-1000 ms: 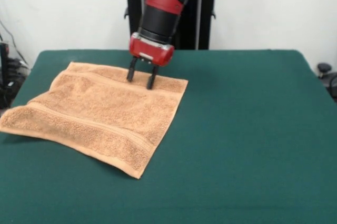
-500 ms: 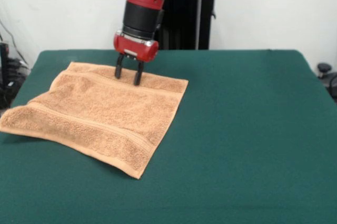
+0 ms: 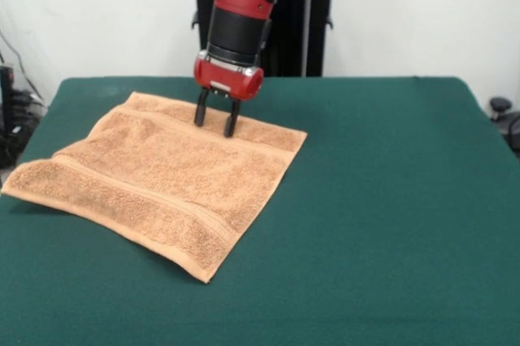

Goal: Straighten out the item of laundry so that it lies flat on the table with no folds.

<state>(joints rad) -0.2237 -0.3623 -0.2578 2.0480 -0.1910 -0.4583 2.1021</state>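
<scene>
The orange-tan terry towel (image 3: 166, 179) lay spread on the dark green table (image 3: 382, 200), toward the picture's left, turned at an angle so one corner pointed to the near edge. A woven band ran along its near side and another close to its far edge. Its left corner reached the table's left edge and looked slightly raised. The red and black arm came down from above, and its gripper (image 3: 215, 122) stood with both dark fingers apart, tips pressed onto the towel's far band, clasping nothing.
</scene>
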